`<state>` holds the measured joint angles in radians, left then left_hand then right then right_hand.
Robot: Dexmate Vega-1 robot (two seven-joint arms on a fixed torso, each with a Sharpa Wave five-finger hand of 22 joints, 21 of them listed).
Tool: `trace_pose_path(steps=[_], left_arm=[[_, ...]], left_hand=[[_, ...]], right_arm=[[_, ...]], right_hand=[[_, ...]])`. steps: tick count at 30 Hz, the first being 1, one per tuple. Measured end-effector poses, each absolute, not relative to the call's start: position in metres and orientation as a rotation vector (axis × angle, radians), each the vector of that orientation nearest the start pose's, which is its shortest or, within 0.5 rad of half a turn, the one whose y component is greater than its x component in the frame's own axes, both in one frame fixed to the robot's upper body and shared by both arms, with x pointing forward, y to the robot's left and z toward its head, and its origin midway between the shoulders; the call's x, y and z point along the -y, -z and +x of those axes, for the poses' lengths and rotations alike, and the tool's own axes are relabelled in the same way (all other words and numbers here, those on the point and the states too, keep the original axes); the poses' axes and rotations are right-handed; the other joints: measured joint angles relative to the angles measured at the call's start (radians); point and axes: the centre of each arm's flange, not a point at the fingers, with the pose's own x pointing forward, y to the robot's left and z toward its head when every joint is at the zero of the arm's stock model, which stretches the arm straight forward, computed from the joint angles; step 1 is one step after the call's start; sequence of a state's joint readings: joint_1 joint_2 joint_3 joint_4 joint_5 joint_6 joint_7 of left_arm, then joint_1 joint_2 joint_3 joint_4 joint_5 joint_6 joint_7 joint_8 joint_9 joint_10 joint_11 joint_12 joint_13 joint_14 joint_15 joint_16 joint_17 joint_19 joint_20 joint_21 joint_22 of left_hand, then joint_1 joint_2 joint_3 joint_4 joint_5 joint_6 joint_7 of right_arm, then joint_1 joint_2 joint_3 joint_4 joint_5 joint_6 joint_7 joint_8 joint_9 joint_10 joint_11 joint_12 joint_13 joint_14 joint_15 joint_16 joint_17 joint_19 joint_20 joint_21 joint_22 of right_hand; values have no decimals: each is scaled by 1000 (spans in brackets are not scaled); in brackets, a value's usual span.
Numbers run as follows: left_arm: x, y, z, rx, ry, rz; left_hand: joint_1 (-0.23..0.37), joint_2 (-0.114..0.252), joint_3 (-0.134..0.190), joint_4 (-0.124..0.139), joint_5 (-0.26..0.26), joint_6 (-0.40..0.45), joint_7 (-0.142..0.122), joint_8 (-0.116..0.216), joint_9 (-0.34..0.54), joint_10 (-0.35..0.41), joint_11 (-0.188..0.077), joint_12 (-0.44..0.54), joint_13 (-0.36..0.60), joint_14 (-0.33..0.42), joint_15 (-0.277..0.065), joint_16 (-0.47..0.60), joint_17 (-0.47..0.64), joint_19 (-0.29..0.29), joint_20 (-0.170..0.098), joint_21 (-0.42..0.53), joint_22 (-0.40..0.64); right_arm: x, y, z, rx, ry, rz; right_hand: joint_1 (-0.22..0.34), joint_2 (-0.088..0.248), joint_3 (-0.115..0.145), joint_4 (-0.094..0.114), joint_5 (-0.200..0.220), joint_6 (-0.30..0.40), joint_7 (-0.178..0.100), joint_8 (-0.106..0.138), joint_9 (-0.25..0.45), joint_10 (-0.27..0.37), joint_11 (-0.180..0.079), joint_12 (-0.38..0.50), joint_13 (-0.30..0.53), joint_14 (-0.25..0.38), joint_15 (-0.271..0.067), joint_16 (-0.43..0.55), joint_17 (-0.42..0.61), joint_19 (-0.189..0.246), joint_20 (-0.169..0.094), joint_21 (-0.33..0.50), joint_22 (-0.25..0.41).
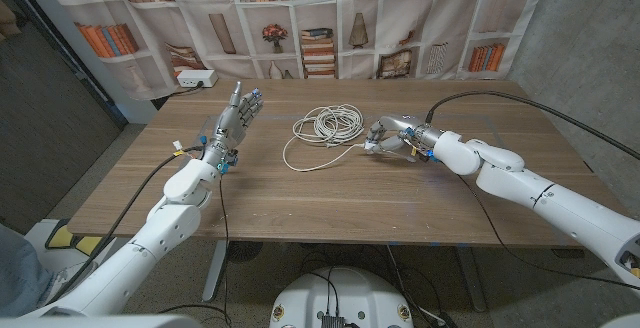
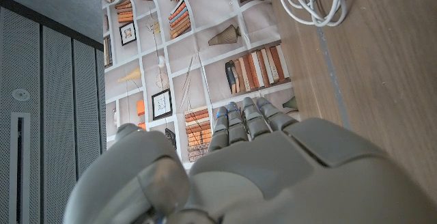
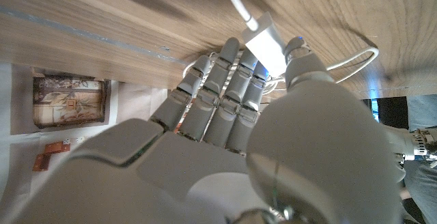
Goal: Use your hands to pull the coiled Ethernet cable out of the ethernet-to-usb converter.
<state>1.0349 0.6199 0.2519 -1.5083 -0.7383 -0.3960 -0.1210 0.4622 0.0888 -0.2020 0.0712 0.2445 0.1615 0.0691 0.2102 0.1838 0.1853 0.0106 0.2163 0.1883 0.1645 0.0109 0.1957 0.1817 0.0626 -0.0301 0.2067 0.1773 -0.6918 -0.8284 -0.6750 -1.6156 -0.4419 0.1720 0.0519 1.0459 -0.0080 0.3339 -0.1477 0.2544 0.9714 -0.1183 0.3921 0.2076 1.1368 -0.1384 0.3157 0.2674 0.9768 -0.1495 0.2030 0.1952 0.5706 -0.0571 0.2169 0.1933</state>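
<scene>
A white coiled Ethernet cable (image 1: 330,122) lies on the wooden table (image 1: 300,208) at its middle back; its coil (image 2: 311,2) also shows in the left wrist view. A loose loop runs from the coil toward the front and back to the white converter (image 1: 374,147). My right hand (image 1: 393,135) holds that converter just right of the coil. In the right wrist view the converter (image 3: 265,46) sits pinched between thumb and fingertips (image 3: 232,50), with the cable (image 3: 235,2) leading out of it. My left hand (image 1: 236,118) hovers left of the coil, fingers extended and holding nothing.
A white power strip (image 1: 197,79) lies at the table's back left corner. A bookshelf-print curtain (image 1: 330,18) hangs behind the table. A black cable (image 1: 520,108) arcs over the right side of the table toward my right wrist.
</scene>
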Motion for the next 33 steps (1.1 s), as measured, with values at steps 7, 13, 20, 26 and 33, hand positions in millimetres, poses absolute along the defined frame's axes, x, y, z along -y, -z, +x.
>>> trace_pose_path(steps=[7,13,20,26,33], left_arm=[[-322,26,586,722,268,-38],[-323,24,581,719,258,-19],[-322,10,568,729,262,60],[-317,-17,549,740,218,224],[-315,-31,545,696,66,487]], left_hand=[[22,1,4,-4,0,8,2,0,0,11,0,0,0,5,-5,0,0,0,0,0,-1],[35,14,11,-11,0,19,2,0,0,18,0,0,0,16,-5,0,0,13,-2,5,-1],[166,33,52,-82,-13,94,-2,18,0,99,-5,12,0,109,-15,12,-5,127,-4,34,1],[303,21,84,-159,-32,238,-33,44,4,255,-49,28,0,273,-50,29,-5,282,-9,74,4],[344,-19,71,-187,-39,347,-56,64,2,367,-84,28,0,396,-64,35,-5,380,-9,98,7]], right_arm=[[201,-5,604,725,-314,-1457],[198,-8,605,675,-333,-1522],[195,-10,606,635,-361,-1571],[190,-18,605,627,-371,-1602],[185,-28,598,649,-366,-1622]], right_hand=[[0,0,-4,4,-7,0,0,-3,-1,0,0,-5,-9,-19,8,-15,-9,0,0,0,-2],[0,0,-9,9,-7,4,4,-6,-4,2,-2,-8,-19,-19,8,-15,-9,-5,5,0,-3],[0,0,-16,16,-8,4,4,-8,-9,7,-7,-19,-30,-19,8,-15,-14,-5,5,0,-3],[0,0,-16,16,-8,4,4,-11,-10,7,-7,-23,-36,-13,10,-15,-14,-9,2,0,-3],[2,1,-20,11,-11,4,4,-12,-10,11,-11,-23,-44,-12,8,-15,-14,-9,2,-3,-3]])
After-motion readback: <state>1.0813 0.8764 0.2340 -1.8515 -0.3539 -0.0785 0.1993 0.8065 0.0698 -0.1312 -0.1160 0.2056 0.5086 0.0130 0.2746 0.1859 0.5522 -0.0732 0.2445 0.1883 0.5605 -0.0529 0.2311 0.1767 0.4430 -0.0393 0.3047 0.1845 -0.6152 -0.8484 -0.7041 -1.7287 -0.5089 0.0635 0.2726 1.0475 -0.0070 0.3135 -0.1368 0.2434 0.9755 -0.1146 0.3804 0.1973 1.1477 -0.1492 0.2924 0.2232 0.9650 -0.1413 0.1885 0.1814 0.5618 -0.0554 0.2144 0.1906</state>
